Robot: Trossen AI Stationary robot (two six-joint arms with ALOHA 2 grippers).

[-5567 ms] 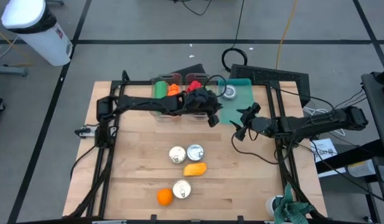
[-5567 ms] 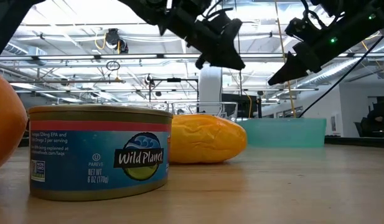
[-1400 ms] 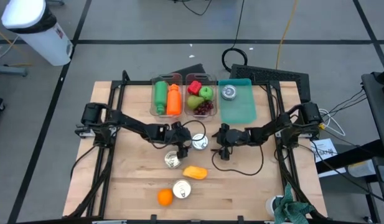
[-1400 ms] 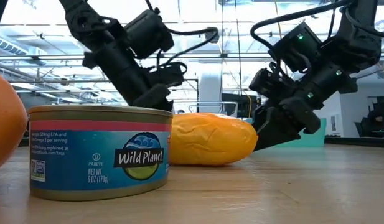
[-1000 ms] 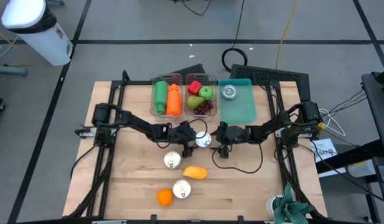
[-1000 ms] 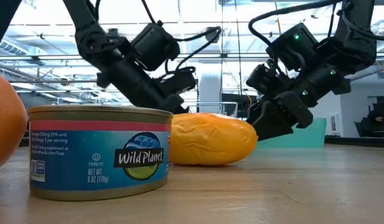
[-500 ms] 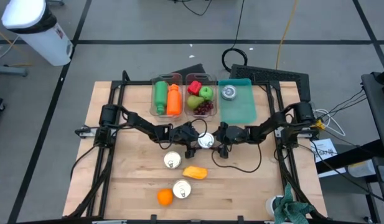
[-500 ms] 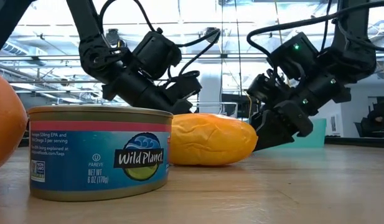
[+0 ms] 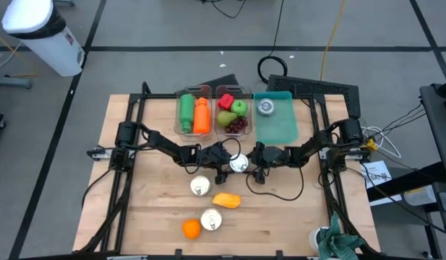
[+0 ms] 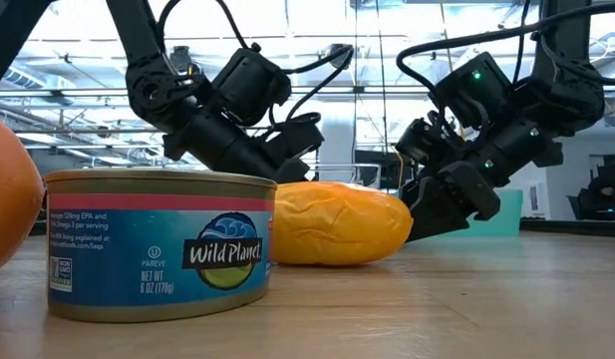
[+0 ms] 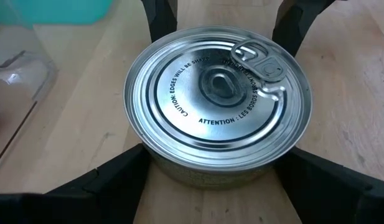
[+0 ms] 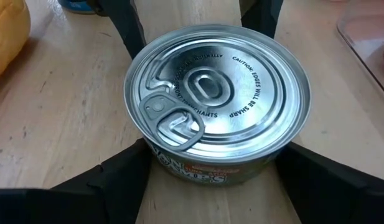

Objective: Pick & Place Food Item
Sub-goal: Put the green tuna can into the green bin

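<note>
Wooden table [image 9: 295,217] carries everything, and at its middle the left gripper [image 9: 233,165] has its jaws spread wide and pressed to the sides of a pull-tab can [image 9: 238,164], which rests upright on the boards. A second and a half ago that can sat a little nearer the left arm's side. It has since been drawn across to meet the right gripper [image 9: 246,165], which has come in from the opposite side and now brackets the same can. Whether the right one has actually taken hold cannot be told. Over the last half second almost nothing has shifted, so this looks like the pause in a hand-over, with the left likely to let go once the right has a grip. Beyond the right gripper, toward the table's back edge, lies a teal tray [image 9: 277,131] already holding another can [image 9: 265,107], a probable destination. Nearer the table's front edge, in front of the left gripper, wait two more cans [image 9: 201,186], a yellow food item [image 9: 226,200] and an orange [image 9: 191,229].
</note>
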